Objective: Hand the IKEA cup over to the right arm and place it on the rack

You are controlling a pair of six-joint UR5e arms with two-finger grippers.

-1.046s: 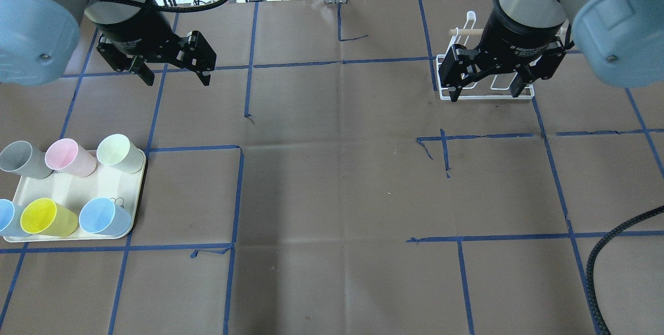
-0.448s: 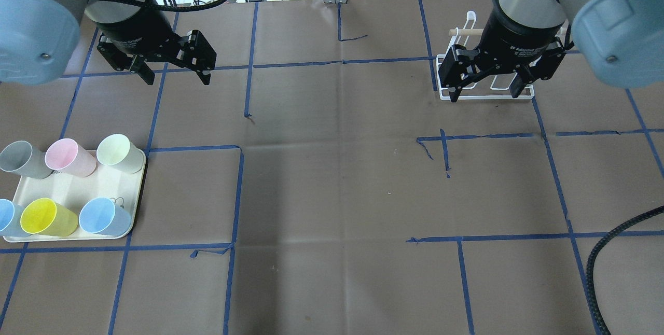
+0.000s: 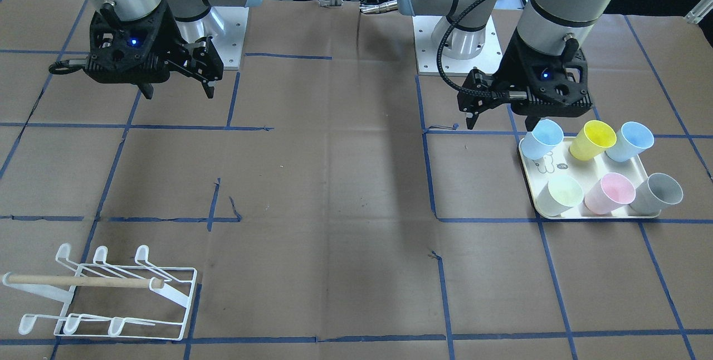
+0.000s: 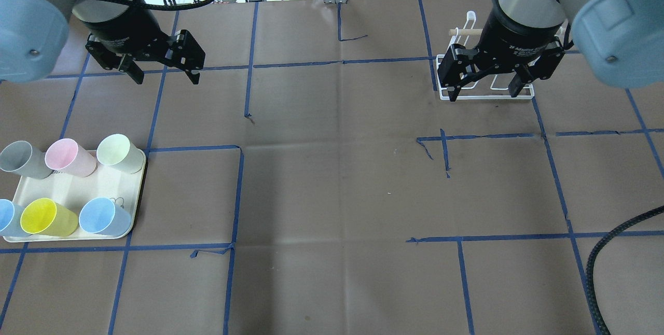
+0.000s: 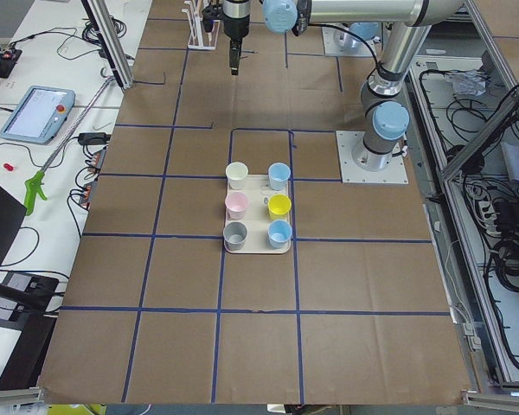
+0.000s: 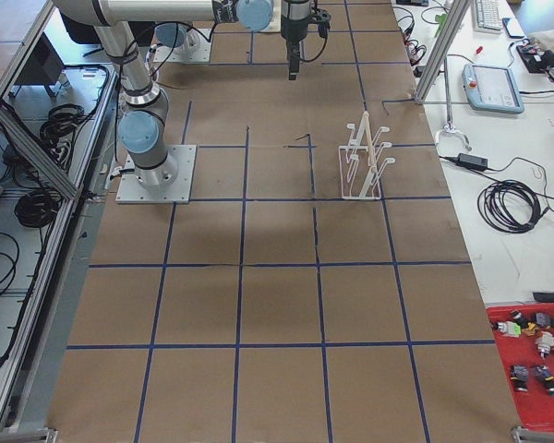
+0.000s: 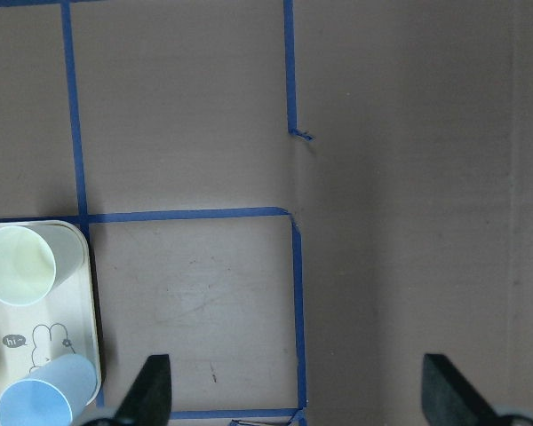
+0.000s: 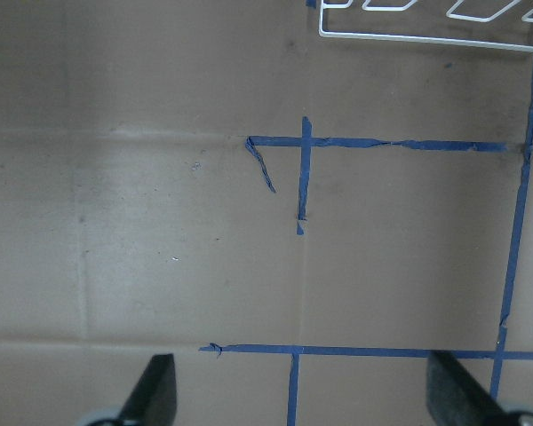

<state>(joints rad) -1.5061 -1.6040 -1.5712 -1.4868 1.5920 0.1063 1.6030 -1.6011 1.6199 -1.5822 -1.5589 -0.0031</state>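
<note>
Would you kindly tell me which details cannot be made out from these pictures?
Overhead view: the rack is mostly hidden behind the right claw and its arm.
Right wrist view: the rack is cut off by the top edge.
Overhead view: the leftmost blue cup is cut by the left edge.
Exterior right view: the items in the red bin are too small to identify.
</note>
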